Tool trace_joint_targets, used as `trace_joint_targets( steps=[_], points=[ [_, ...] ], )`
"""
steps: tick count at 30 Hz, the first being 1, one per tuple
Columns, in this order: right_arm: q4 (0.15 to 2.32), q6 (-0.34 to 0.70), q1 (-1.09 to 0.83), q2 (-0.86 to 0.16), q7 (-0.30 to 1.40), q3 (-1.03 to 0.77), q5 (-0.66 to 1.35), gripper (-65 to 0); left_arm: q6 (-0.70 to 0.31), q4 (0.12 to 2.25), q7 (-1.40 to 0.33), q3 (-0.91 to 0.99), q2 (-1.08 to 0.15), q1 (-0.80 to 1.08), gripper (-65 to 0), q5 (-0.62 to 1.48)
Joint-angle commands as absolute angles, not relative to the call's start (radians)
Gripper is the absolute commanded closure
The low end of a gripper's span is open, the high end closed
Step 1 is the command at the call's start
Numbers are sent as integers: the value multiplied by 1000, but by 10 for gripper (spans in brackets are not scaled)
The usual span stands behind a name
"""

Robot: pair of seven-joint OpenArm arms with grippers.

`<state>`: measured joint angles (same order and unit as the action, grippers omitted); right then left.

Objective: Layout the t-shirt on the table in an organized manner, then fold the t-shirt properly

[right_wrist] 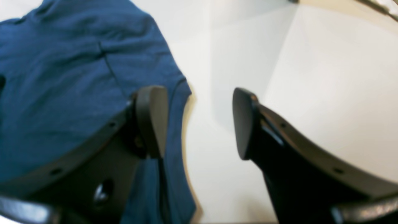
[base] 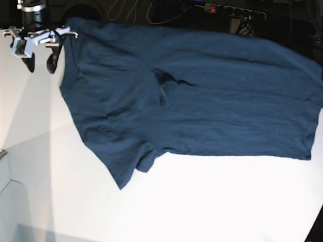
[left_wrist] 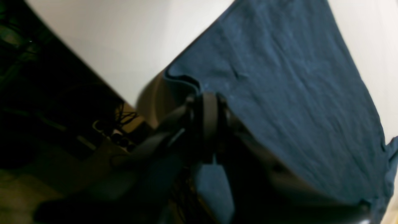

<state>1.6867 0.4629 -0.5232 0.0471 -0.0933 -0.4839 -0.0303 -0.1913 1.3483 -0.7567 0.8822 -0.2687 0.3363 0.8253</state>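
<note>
the left claw (left_wrist: 207, 118) pinches a corner of the t-shirt (base: 191, 101) spread flat on the table (base: 210, 210), while the right claw (right_wrist: 199, 121) hangs spread wide just beside its sleeve edge.

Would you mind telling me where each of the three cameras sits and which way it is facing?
Left wrist: rides the left arm, looking along the left gripper, whose jaws pinch a hem corner of the t-shirt by the table edge.
Right wrist: rides the right arm, looking down past the right gripper, jaws wide apart over the shirt's edge.
Base: fixed high in front, looking down on the whole spread shirt; both grippers at the far corners.
Shared: all three show the t-shirt and table.
</note>
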Motion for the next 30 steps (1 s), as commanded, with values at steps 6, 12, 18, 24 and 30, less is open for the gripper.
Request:
trace_joint_targets(
  steps=[6,12,18,24,30],
  points=[
    [1707,461,-512,42,-122,-478,-24,-338,-197,1365,-802,895,-269,344,-250,845],
    [1704,461,-499,36,-122,-426,-25,-338,-194,1365,-812,993,-228,346,-275,835],
    [1693,461,-463,36,-111,-341,-27,-338,-193,1365,-898,1084,-225,340,-276,835],
    [1684,461,-354,30,42,-274,-27,-338,-194,1365,-931,1107,-226,343,-276,835],
    [1658,461,-229,-28,174,-162,-27,-338,-202,1365,-926,1132,-225,335,-276,842]
  ],
)
